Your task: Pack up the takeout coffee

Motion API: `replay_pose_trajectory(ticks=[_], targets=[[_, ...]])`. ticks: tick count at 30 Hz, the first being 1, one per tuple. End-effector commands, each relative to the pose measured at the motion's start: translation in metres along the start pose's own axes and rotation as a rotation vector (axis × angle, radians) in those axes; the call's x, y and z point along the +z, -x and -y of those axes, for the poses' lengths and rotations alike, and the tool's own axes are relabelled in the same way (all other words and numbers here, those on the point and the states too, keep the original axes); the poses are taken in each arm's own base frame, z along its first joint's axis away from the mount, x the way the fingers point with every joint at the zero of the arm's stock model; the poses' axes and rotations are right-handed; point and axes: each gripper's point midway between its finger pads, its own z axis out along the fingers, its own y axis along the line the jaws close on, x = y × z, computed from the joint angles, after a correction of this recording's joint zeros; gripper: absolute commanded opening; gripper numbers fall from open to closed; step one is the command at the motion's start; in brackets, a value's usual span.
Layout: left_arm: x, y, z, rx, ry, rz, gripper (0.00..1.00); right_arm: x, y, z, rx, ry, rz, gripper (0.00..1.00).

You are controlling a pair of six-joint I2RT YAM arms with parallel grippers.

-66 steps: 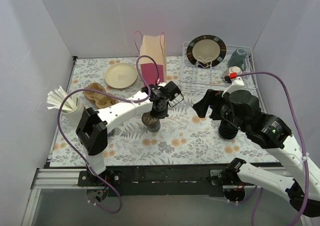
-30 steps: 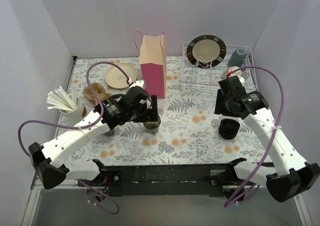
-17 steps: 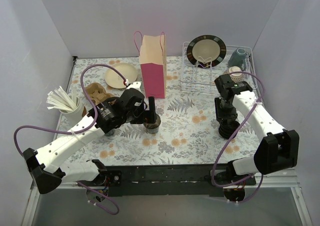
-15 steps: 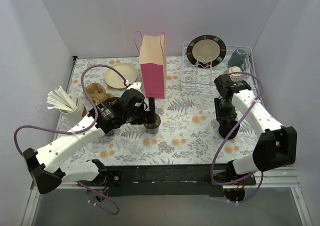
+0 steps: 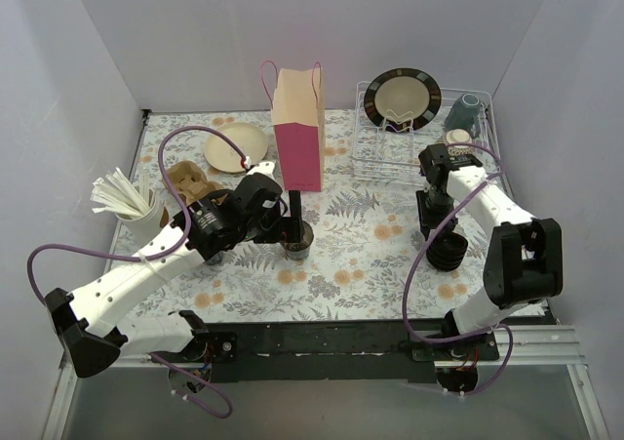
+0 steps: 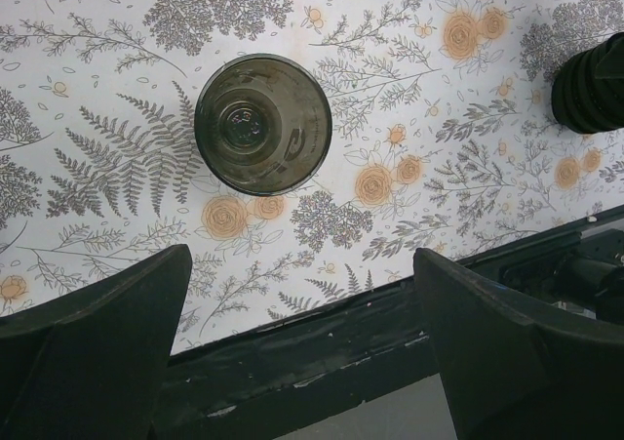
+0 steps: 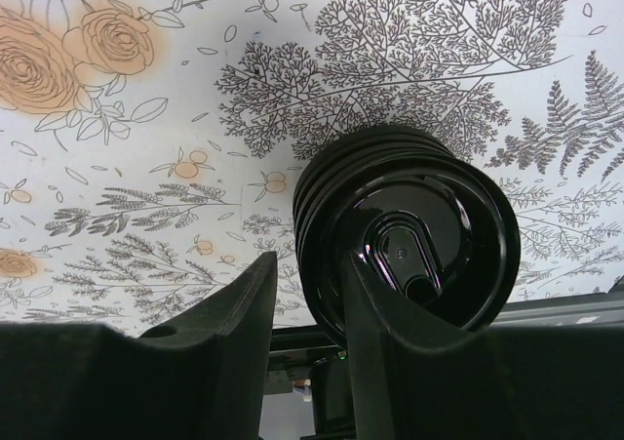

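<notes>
Your right tool [image 7: 310, 269] straddles the rim of the top lid [image 7: 429, 230] on the lid stack [image 7: 322, 191], toward the bench's right edge. I cannot tell if it has clamped yet, so pinch squarely and lift only 1 lid. The coffee cup [image 6: 262, 123], not yet lidded, stands mid-bench under the wide-open left tool [image 6: 300, 284].

Robot lab test cell dressed as a kitchen counter, plain white panels [image 5: 78, 69] left, back and right, floral tablecloth [image 5: 361, 264], wire dish rack [image 5: 370, 140] upper right, black mounting plate [image 5: 322, 340] along bottom

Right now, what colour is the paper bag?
Paper bag: tan above, magenta below, pink handles; shows best in the top external view.
</notes>
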Motion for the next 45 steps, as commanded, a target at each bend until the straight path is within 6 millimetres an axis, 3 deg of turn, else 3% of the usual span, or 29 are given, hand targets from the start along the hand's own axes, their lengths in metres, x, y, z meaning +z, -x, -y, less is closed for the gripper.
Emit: replay_pose_trajectory(ticks=[1, 7, 14, 29, 33, 39, 45], targets=[[-0.012, 0.007, -0.005, -0.011, 0.005, 0.041, 0.98, 0.009, 0.005, 0.003, 0.002, 0.007, -0.01, 0.4], [0.0, -0.007, -0.019, -0.011, 0.066, 0.01, 0.98, 0.013, 0.01, 0.004, 0.005, 0.004, -0.013, 0.33], [0.001, 0.0, -0.011, -0.008, 0.048, 0.024, 0.98, 0.008, 0.018, 0.007, 0.005, -0.001, 0.002, 0.2], [0.006, 0.008, -0.004, 0.017, 0.046, 0.027, 0.98, -0.001, 0.022, 0.006, 0.002, 0.005, 0.007, 0.21], [0.006, 0.01, -0.004, 0.02, 0.048, 0.03, 0.98, -0.001, 0.022, 0.005, 0.006, 0.01, 0.01, 0.17], [0.002, 0.015, -0.003, 0.023, 0.046, 0.046, 0.98, -0.016, 0.031, 0.01, 0.008, -0.005, 0.038, 0.17], [0.0, 0.019, 0.002, 0.097, -0.01, 0.077, 0.98, -0.044, 0.043, 0.006, 0.018, 0.029, 0.091, 0.16]])
